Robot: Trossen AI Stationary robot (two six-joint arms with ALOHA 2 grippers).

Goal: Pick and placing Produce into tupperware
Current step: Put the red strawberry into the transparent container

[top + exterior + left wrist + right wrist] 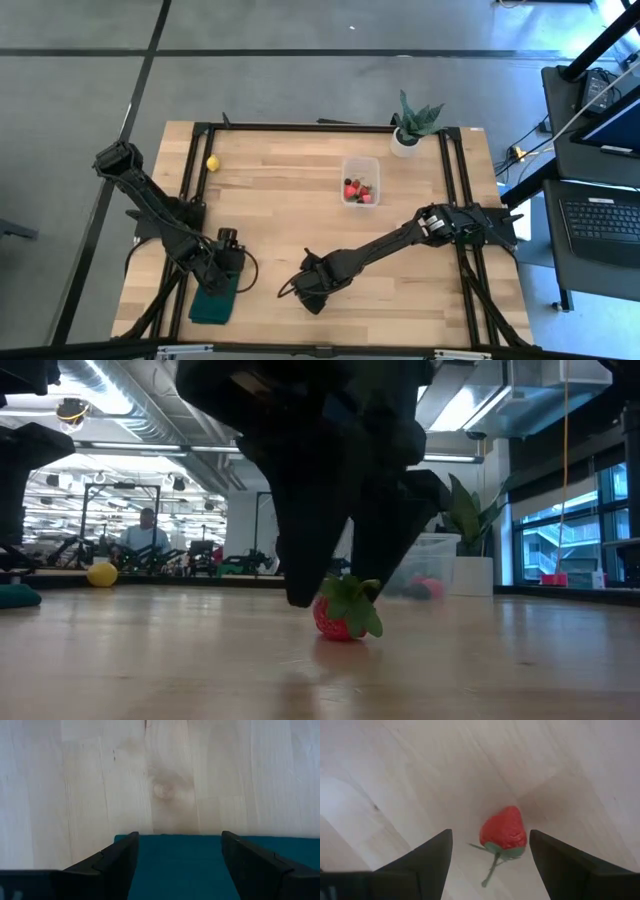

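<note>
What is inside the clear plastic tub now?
The tub holds several small red pieces and at least one dark berry. Pieces lying under others cannot be counted. The yellow piece lies outside on the table.

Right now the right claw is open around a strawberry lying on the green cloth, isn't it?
Not quite. The right claw is open around the strawberry, but the berry lies on the bare wooden table, as the right wrist view shows. The green cloth sits under the left claw.
</note>
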